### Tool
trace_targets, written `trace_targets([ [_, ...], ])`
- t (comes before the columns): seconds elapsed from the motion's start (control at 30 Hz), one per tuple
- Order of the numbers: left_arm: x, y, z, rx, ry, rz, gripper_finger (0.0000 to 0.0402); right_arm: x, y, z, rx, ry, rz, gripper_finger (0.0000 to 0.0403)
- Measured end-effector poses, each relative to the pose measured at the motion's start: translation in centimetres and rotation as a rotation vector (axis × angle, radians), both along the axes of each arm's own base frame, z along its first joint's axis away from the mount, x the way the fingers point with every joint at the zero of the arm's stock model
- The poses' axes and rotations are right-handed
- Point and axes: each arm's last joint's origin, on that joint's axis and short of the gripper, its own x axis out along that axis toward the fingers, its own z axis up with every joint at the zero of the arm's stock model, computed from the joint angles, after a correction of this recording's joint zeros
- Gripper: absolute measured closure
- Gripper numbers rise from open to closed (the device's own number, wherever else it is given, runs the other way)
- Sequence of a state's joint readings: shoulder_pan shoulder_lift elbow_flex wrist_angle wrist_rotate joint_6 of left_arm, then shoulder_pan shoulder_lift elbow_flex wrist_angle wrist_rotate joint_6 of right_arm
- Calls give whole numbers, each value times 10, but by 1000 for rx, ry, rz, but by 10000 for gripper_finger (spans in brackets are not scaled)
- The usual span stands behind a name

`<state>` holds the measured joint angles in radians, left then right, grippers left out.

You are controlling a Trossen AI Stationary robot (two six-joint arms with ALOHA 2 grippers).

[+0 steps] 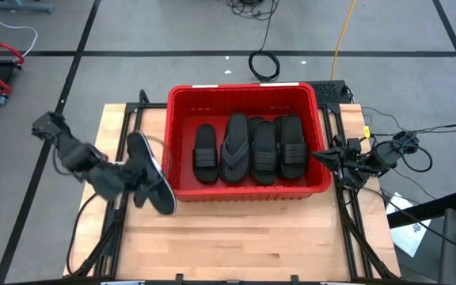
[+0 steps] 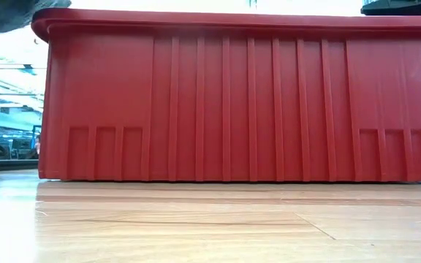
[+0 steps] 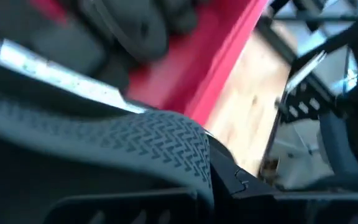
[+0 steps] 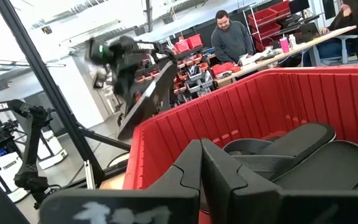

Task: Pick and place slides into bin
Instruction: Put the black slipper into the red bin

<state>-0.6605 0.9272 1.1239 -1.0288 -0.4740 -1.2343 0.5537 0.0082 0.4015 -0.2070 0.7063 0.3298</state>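
The jaws of the left gripper [image 1: 137,176] are closed on a sandal [image 1: 150,172] just outside the bin [image 1: 182,142], its long axis running along the bin's left wall; the closed right gripper [image 1: 323,156] waits at the right wall.

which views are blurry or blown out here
Left wrist view: the black rubber sandal fills the lower left, its textured edge fairly sharp, the bin and table behind out of focus. Low view: the large red ribbed plastic bin is sharp, the room behind washed out white. Right wrist view: the left gripper is motion-smeared. High view: evenly lit.
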Motion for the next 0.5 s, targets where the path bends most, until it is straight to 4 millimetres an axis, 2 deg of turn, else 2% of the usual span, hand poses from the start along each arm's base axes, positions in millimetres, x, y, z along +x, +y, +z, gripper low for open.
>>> trace_targets([
  [0.13,4,30,47,162,-83,14,401,0,0,0,0,0,-3,403],
  [0.27,11,63,83,346,-93,80,401,0,0,0,0,0,-3,403],
  [0.37,27,86,96,420,-22,32,401,0,0,0,-1,0,-4,403],
  [0.5,63,112,94,426,67,-130,401,0,0,0,-1,0,-4,403],
])
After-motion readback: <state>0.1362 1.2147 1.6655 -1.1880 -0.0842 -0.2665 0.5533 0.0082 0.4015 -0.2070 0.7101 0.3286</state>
